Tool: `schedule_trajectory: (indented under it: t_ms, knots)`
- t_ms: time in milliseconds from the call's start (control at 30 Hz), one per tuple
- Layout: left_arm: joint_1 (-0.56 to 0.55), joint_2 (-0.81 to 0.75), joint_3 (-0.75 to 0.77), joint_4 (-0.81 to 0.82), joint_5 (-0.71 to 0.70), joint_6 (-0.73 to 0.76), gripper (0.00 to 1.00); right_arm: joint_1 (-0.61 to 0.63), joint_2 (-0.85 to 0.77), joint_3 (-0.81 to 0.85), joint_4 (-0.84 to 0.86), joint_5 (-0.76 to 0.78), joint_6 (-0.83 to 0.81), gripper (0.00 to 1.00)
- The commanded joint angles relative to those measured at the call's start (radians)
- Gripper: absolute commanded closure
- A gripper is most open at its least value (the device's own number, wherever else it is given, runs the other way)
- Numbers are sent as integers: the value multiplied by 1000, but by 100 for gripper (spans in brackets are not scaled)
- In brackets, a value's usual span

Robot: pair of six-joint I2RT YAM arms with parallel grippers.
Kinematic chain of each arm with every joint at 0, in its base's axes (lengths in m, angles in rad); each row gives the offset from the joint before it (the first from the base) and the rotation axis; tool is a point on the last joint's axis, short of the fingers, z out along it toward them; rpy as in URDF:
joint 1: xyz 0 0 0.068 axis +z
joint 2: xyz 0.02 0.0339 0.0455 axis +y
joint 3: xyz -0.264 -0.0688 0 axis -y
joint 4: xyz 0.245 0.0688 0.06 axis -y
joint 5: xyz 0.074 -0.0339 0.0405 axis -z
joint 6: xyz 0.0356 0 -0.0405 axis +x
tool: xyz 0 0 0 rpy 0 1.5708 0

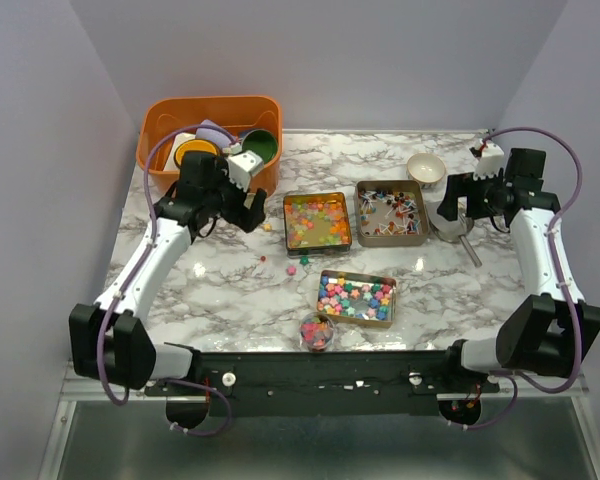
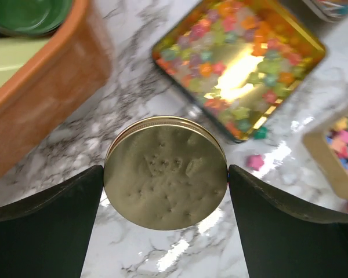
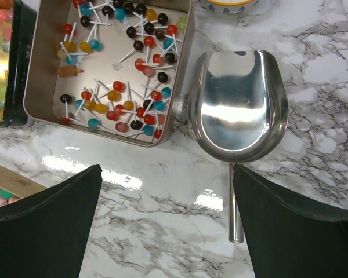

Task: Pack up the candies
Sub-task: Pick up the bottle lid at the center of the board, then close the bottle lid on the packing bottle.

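Three gold tins hold the candies: glossy pastel ones [image 1: 318, 220], stick-mounted red, dark and blue ones [image 1: 390, 212], and bright ones [image 1: 356, 297]. A small clear jar [image 1: 316, 331] at the front holds some bright candies. My left gripper [image 1: 248, 212] is beside the orange basket, and in the left wrist view it [image 2: 165, 191] is shut on a gold round lid [image 2: 165, 172], held above the marble next to the pastel tin [image 2: 238, 63]. My right gripper [image 3: 165, 231] is open and empty, just behind a steel scoop [image 3: 238, 104] that lies beside the stick-candy tin [image 3: 40, 87].
An orange basket [image 1: 210, 130] with cups and lids stands at the back left. A white bowl [image 1: 425, 168] sits at the back right. A few loose candies [image 1: 291, 270] lie on the marble left of the tins, and a pink one [image 2: 255, 162] shows in the left wrist view.
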Motion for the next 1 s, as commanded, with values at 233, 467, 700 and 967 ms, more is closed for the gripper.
schedule_trajectory:
  t_ms: [233,467,700,967]
  knots:
    - [-384,-207,-116,-312,293,190,5,-4,-169,-72,-20,3,-88,0]
    - [-656,-165,-205,-206,174,54,5,-4,-178,-19,-37,-20,-13,0]
    - [-799,-54,-139,-232,52,87,5,-4,-232,-14,-26,-30,19,0]
    - [-859,-29,-159,-204,-72,63,5,-6,-350,-172,21,-59,41,0]
